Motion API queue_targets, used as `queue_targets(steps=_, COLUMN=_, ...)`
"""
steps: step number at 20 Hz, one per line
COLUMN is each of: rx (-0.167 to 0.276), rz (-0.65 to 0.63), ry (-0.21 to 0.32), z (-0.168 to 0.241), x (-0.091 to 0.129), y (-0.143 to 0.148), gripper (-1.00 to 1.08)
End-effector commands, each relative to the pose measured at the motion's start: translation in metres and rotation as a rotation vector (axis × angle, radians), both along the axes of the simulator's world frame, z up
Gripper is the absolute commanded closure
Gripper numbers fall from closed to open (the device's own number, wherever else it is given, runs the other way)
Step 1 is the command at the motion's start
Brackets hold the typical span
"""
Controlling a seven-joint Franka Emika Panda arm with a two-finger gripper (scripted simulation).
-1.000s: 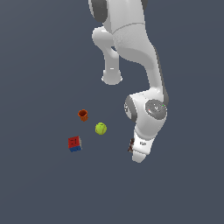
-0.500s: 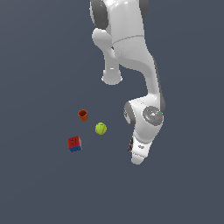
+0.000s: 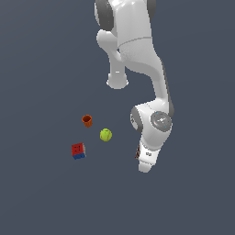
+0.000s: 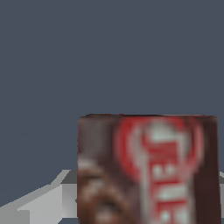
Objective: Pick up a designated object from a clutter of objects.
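Note:
The designated dark-brown box (image 4: 148, 170) with its red-and-white label fills the lower part of the wrist view. In the exterior view only a dark sliver of it (image 3: 137, 152) shows beside the hand. My gripper (image 3: 144, 168) is low over the box and points down at it. A grey finger (image 4: 48, 201) shows at one side of the box, with the other finger just past its opposite edge. The jaws look open, straddling the box. The rest of the clutter lies to the exterior view's left: the orange-brown cup (image 3: 87, 120), the yellow-green ball (image 3: 106, 135) and the red-and-blue cube (image 3: 78, 150).
The arm's white base (image 3: 117, 81) stands behind the objects. The surface is plain dark grey-blue. The ball is the nearest other object to the hand, a short gap away.
The hand has moved down a little toward the box over the last second. The cup, ball and cube have not moved.

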State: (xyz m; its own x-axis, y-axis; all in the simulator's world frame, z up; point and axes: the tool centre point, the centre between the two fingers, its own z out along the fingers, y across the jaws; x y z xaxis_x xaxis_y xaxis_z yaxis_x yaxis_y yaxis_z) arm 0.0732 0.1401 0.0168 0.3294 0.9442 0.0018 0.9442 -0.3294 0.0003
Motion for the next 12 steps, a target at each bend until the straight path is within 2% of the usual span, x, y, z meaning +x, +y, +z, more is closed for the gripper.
queue_targets(steps=1, rx=0.0, rz=-0.001, ry=0.0, z=0.0, x=0.0, y=-0.001, gripper=1.08)
queue_targets(steps=7, rx=0.0, rz=-0.001, ry=0.0, z=0.014, x=0.002, y=-0.012, gripper=1.08)
queue_targets(steps=12, rx=0.0, rz=-0.001, ry=0.0, z=0.042, x=0.006, y=-0.035, gripper=1.08)
